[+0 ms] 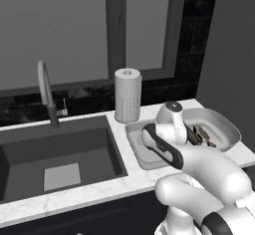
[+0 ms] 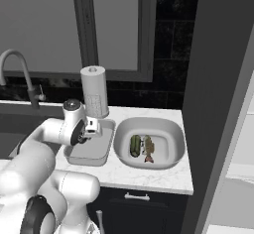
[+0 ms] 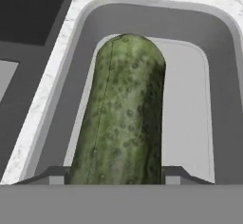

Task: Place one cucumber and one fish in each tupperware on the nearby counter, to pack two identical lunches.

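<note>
Cucumber, pinched between the gripper tips, hangs over the narrow tray on the counter; risk: released tilted, it rolls against the wall or off the rim.

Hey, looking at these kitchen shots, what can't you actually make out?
- Left base view: the arm hides much of the rectangular tray and the round dish.
- Hand view: the cucumber's lower end and the fingers are cut off at the bottom edge.
- Right base view: the fish is too small for detail.
</note>
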Robot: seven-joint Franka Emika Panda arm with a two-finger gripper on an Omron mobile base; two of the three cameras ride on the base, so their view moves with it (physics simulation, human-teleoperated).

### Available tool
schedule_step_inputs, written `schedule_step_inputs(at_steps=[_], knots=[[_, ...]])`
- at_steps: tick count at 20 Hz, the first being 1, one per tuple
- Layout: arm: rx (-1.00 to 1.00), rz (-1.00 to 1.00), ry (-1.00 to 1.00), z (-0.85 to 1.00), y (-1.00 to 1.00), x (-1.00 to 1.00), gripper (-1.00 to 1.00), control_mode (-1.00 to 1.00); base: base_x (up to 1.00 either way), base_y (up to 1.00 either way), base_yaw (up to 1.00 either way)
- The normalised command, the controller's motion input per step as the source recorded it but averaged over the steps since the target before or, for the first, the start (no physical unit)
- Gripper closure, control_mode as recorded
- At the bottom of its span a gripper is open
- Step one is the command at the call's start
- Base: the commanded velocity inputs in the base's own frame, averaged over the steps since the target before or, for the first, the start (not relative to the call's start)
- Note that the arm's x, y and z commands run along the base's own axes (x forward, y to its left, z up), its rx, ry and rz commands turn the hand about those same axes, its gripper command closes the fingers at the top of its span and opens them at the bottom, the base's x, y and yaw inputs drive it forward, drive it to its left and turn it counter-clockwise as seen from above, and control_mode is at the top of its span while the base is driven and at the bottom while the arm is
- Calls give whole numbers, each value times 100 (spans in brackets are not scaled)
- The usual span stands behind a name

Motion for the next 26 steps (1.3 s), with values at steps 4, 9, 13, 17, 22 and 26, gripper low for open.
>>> schedule_step_inputs(at_steps=[4,9,13,17,22,26], knots=[[0,0,2,-38,0,18,100,-100,0,0,0],[0,0,0,-27,0,13,100,-100,0,0,0],[0,0,0,-21,0,9,100,-100,0,0,0],[0,0,0,-22,0,7,100,-100,0,0,0],[0,0,0,-20,0,0,-100,-100,0,0,0],[0,0,0,-1,0,0,-100,-100,0,0,0]])
